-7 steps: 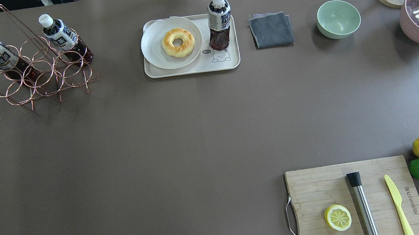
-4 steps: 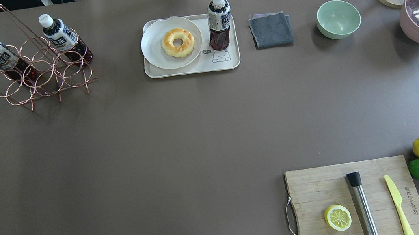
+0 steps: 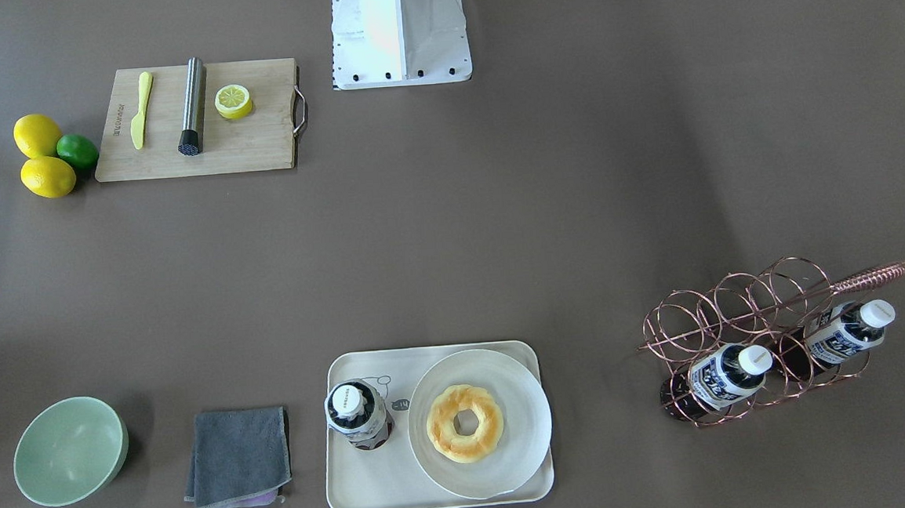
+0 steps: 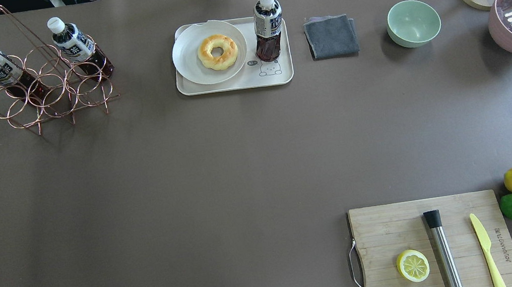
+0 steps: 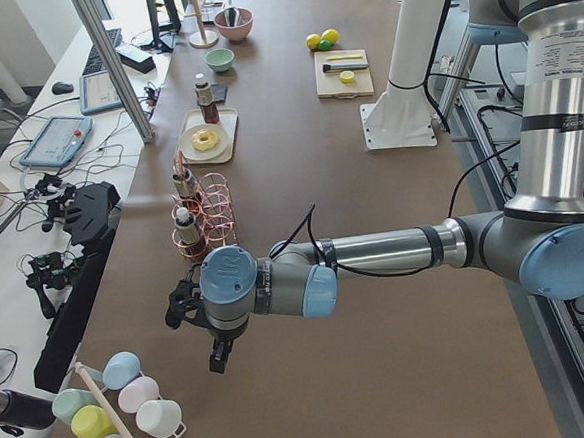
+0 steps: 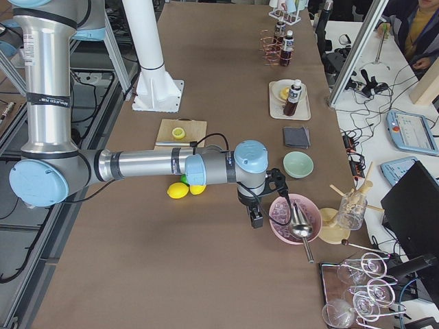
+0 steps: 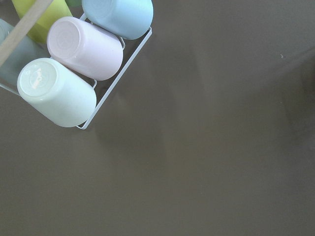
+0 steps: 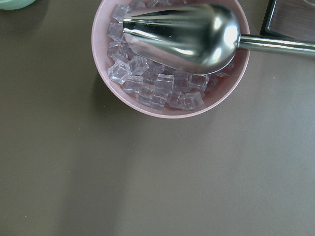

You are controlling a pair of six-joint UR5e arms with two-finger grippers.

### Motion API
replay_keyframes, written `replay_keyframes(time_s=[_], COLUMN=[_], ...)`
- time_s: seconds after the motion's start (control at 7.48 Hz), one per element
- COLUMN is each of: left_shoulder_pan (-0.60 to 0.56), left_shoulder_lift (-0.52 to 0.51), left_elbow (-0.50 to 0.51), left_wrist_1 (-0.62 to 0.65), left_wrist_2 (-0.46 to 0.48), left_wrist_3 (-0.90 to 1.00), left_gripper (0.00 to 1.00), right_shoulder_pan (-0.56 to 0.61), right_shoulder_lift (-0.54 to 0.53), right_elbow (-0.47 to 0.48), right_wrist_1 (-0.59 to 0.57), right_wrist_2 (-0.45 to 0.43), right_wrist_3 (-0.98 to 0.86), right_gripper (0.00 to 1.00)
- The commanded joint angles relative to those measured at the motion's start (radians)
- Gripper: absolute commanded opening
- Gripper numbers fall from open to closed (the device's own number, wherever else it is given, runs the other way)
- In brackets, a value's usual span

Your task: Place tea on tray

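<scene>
The small clear bottle of dark brown tea with a white cap (image 4: 268,29) stands up on the cream-white bear tray (image 4: 228,86) beside the round white plate (image 4: 188,59), and the left gripper (image 5: 217,357) and right gripper (image 6: 256,218) hang far off, but I cannot tell if their fingers are open.

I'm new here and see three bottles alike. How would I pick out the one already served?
Find the cream tray carrying a doughnut on a white plate. The tea bottle stands upright on it beside that plate. Unlike it, the other two bottles lean in a copper wire rack.
</scene>
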Motion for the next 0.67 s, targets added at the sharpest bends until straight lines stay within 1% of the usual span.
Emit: replay_keyframes(time_s=[0.0, 0.53], left_shoulder_pan=[0.005, 0.006], left_shoulder_lift=[0.003, 0.012], left_elbow=[-0.005, -0.041], left_wrist_1=[-0.009, -0.021], left_wrist_2=[0.000, 0.006], left_wrist_3=[-0.001, 0.004], left_gripper=[0.97, 0.97], right_shoulder_pan=[-0.009, -0.012], right_shoulder_lift=[0.001, 0.007], right_elbow=[0.000, 0.001], right_wrist_1=[0.000, 0.002], right_wrist_2=[0.000, 0.002], right_wrist_3=[0.001, 0.003], right_gripper=[1.00, 1.00])
